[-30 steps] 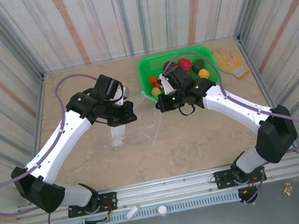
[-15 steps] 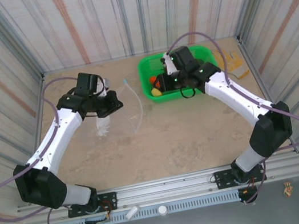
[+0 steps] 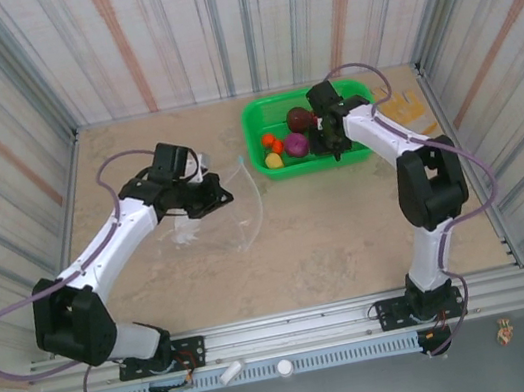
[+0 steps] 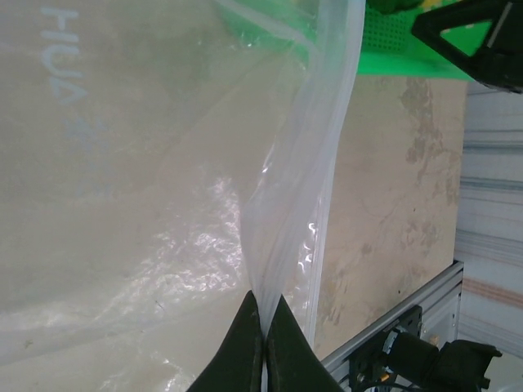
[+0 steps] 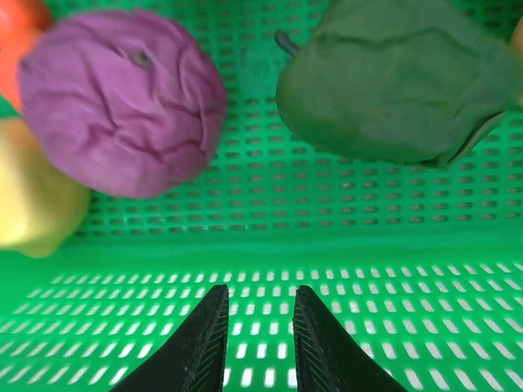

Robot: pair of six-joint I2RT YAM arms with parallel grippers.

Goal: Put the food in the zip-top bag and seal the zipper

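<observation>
Left side: the left claw (image 4: 263, 309) has its fingers pressed together on a fold of the zip-top bag (image 4: 155, 204), pinching the clear film just beside the mouth edge. In the overhead view this claw (image 3: 213, 194) sits left of centre on the counter (image 3: 330, 235). The bag hangs from it and trails toward the near side, lying loose and crumpled on the surface. The zipper (image 4: 331, 175) runs as a pale strip along the bag's free edge, away from the pinch point. Whether the strip is pressed closed cannot be told.

Centre to right: the green basket (image 3: 257, 108) stands at the far side of the counter, close beside the bag. The food is all inside it. A dark maroon piece (image 3: 299, 118) lies toward the far wall, with a magenta piece (image 3: 295, 143), an orange piece (image 3: 269, 140) and a yellow piece (image 3: 274, 160) nearer.

Right side: the right claw (image 5: 260, 292) is inside the basket with its fingers slightly apart, gripping nothing, just above the near wall. Ahead of it lie the magenta piece and a dark green piece (image 5: 392, 82), neither touched. A yellow-tan glove (image 3: 415, 113) lies right of the basket.
</observation>
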